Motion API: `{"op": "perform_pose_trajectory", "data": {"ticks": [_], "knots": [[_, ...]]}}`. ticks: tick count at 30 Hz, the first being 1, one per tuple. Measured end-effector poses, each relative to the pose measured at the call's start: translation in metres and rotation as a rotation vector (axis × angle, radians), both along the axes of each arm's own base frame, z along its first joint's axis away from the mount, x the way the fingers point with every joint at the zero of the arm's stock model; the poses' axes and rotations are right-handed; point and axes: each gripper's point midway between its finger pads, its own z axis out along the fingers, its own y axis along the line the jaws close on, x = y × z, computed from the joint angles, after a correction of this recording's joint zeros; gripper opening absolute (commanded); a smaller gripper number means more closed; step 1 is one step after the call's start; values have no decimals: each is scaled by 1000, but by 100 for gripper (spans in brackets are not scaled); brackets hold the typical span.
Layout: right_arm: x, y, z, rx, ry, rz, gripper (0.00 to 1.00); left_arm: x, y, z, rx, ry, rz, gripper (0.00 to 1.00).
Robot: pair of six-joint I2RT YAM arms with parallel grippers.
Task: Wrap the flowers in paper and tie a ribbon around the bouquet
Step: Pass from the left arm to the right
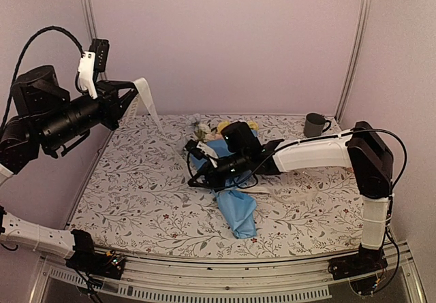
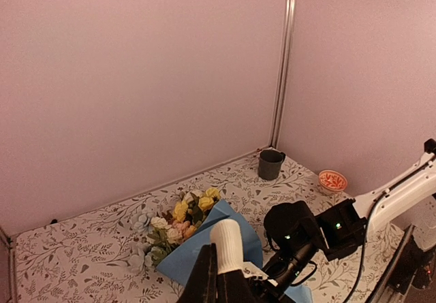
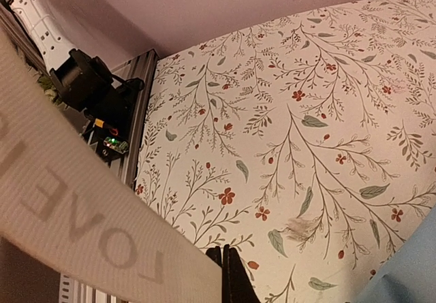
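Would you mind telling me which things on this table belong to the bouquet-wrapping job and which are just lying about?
Part of the job: flowers; blue paper wrapped round them; cream ribbon printed LOVE.
Just lying about: dark cup at the back; small orange bowl.

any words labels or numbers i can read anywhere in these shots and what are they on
"LOVE": printed in grey capitals on the ribbon, seen upside down in the right wrist view.
One more letter next to it on the ribbon: cut off at the picture's edge, not readable.
Nothing else carries text; the cup is plain.
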Motion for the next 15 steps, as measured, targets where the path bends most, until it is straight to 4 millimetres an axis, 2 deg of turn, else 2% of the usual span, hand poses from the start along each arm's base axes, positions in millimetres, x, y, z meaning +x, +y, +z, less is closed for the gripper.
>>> {"op": "perform_pose_trajectory", "data": {"ticks": [1,3,5,6,8,9,10,11,13,15], "knots": [[-3,-2,-1,-2,12,6,0,3,3,-3,3,7,18,0],[-12,-8,-2,-3,44,20,0,18,8,-22,27,44,74,0],[-26,-18,4,8,81,41,0,36,16,-53,65,103,137,0],[-33,-23,8,16,99,53,0,45,17,-77,93,147,159,0],[-49,-31,23,44,119,81,0,57,12,-141,169,260,166,0],[-55,-34,31,62,126,93,0,57,6,-198,240,360,147,0],[-61,-37,37,78,131,105,0,57,6,-211,258,384,143,0],[-69,-41,43,97,138,120,0,51,4,-251,296,456,121,1],[-82,-45,51,121,155,147,0,30,6,-322,345,593,68,15],[-96,-48,55,138,180,174,0,6,11,-370,374,694,21,41]]}}
